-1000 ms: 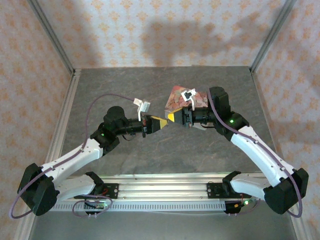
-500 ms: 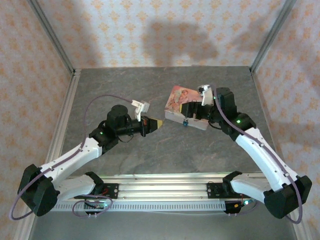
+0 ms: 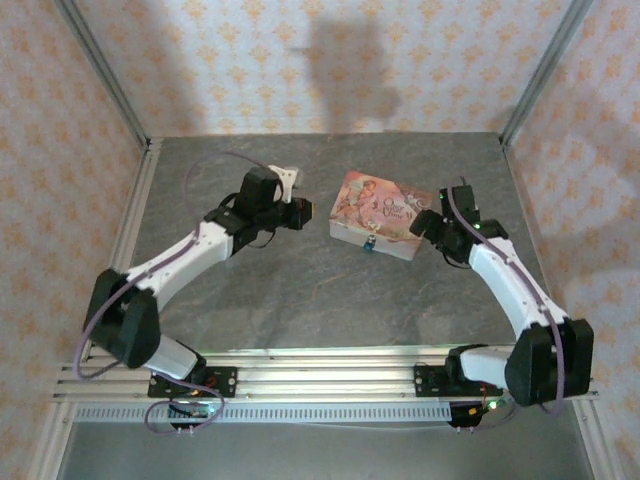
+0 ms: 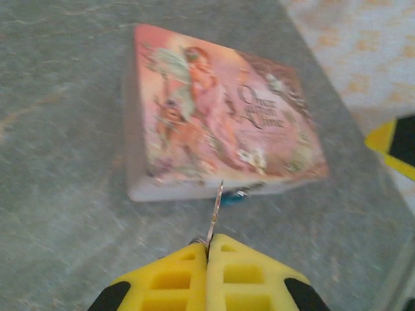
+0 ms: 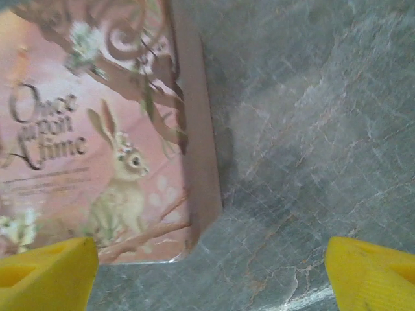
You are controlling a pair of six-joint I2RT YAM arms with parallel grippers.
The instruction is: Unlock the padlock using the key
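The pink picture-printed tin box (image 3: 378,212) lies flat on the grey table. The tiny blue padlock (image 3: 369,243) hangs at the middle of its near side. In the left wrist view the padlock (image 4: 233,195) sits just under the box (image 4: 220,123) edge. My left gripper (image 4: 207,249) is shut on the thin silvery key (image 4: 215,208), whose tip points at the padlock from a short distance. Seen from above, the left gripper (image 3: 302,213) is left of the box. My right gripper (image 5: 207,285) is open beside the box's (image 5: 97,129) right corner, holding nothing.
The grey stone-patterned table (image 3: 300,290) is bounded by metal rails (image 3: 130,230) at left and right and papered walls behind. The right gripper's yellow-and-black finger (image 4: 395,142) shows past the box in the left wrist view.
The right gripper held the box tilted up, laid it flat, then let go and drew back right. The left arm swung toward the back, bringing the key to the box's left.
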